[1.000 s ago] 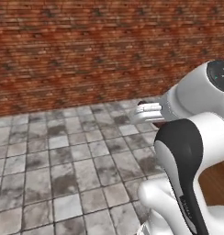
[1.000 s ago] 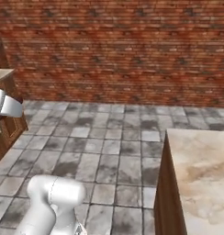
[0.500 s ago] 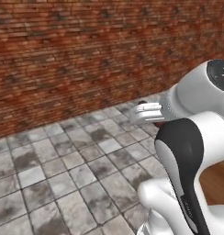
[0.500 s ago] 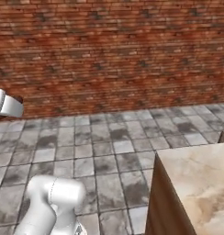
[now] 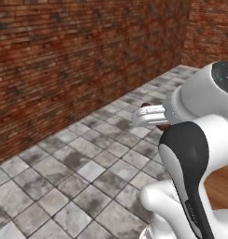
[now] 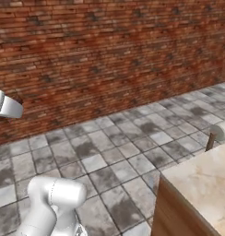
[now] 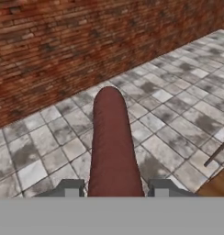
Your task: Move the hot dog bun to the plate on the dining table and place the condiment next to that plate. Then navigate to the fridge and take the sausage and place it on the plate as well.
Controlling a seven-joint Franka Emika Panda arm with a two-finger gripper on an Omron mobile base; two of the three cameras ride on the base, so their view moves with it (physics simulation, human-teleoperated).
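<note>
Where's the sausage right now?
The sausage is clamped in the shut gripper, sticking out ahead between its fingertips in the hand view, carried above the tiled floor with the brick wall beyond.

Even, flat rendered light with no clear source; the brick wall (image 5: 64,60) looks dim, floor tiles (image 6: 109,156) brighter, textures soft, shadows faint.

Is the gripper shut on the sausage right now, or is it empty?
Shut on it. In the hand view the sausage stands out from between the gripper fingertips, which sit against its sides, above the tiled floor.
</note>
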